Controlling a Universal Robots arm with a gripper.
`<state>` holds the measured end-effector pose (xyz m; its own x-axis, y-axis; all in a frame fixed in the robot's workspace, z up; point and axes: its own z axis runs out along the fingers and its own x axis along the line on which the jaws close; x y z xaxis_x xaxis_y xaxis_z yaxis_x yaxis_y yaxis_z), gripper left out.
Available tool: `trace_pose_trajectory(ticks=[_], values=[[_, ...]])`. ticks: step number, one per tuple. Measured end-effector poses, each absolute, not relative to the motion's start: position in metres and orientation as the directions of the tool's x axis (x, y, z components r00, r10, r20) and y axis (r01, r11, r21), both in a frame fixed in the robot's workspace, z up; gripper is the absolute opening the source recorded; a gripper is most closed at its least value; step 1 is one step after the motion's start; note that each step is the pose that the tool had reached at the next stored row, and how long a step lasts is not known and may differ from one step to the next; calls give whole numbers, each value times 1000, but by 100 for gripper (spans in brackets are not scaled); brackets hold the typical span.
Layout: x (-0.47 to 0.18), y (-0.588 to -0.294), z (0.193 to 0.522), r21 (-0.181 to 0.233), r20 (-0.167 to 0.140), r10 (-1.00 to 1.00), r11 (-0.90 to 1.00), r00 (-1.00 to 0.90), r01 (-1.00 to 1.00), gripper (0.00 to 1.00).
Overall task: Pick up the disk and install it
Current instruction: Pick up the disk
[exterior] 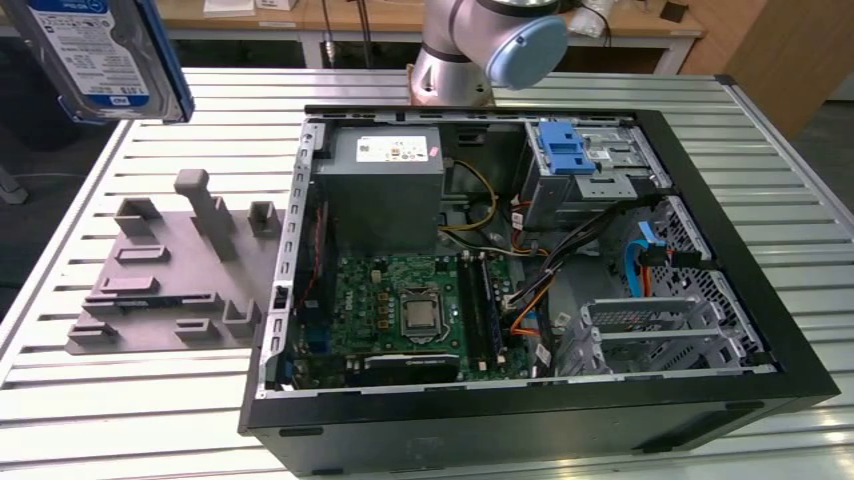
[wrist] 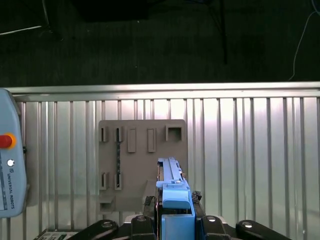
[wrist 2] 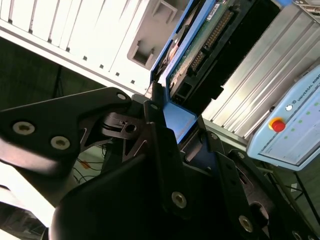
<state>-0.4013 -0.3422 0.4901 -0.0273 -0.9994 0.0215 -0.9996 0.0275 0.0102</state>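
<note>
The disk [exterior: 107, 55], a silver drive with a white-and-blue label in a blue carrier, hangs high over the table's far corner at the exterior view's left, above the grey fixture [exterior: 174, 270]. In the first wrist view the disk [wrist: 172, 192] is seen edge-on, gripped between the black fingers of my gripper [wrist: 175, 212], with the fixture [wrist: 142, 155] below it. The second wrist view shows the disk's green circuit board [wrist 2: 202, 42] and blue carrier, with my gripper [wrist 2: 187, 142] shut on the carrier end.
An open computer case [exterior: 694, 250] lies on the slatted table [exterior: 801, 200], holding a grey power-supply box [exterior: 387, 190], a motherboard [exterior: 414, 310] and a drive bay with a blue latch [exterior: 581, 150]. The arm's base [exterior: 467, 50] stands behind it. A teach pendant [wrist: 10, 160] lies beside the fixture.
</note>
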Motion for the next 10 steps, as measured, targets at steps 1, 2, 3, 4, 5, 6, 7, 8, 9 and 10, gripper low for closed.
trace_pose_trajectory(ticks=[1,2,3,4,5,6,7,8,9,10], values=[[-401,-344,490,10,21,-999,28,-27,-1000,36],[-401,-346,490,10,22,-999,28,-27,-1000,36],[-401,-349,490,10,21,-999,28,-27,-1000,36],[-400,-351,490,10,21,-999,28,-27,-1000,36],[-400,-352,490,10,21,-999,28,-27,-1000,36],[-399,-354,490,10,21,-999,28,-27,-1000,36],[-399,-355,490,10,21,-999,28,-27,-1000,36],[-397,-356,490,10,21,-999,28,-27,-1000,36],[-396,-356,490,10,21,-999,28,-27,-1000,36],[-395,-357,490,10,21,-999,28,-27,-1000,36]])
